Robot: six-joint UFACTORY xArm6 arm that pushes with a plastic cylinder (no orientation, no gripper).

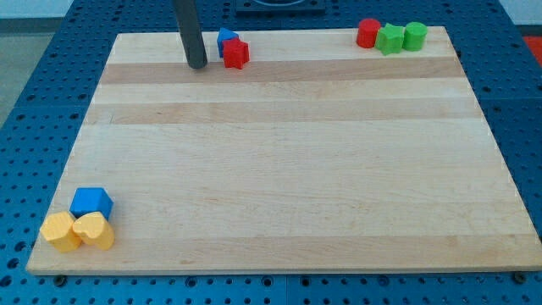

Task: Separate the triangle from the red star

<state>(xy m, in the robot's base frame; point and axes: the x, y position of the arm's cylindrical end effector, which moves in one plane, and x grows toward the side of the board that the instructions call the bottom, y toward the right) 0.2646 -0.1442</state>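
A red star block (pixel 236 53) lies near the top edge of the wooden board (pixel 279 169), left of centre. A blue triangle block (pixel 224 39) touches it from behind, on its upper left, partly hidden by the star. My tip (pixel 196 63) rests on the board just to the left of the two blocks, a small gap away from them. The dark rod rises from it out of the view's top.
A red block (pixel 367 33), a green star block (pixel 390 39) and a green round block (pixel 415 36) sit together at the top right. A blue cube (pixel 91 202), a yellow hexagon block (pixel 61 231) and a yellow heart block (pixel 94 230) cluster at the bottom left.
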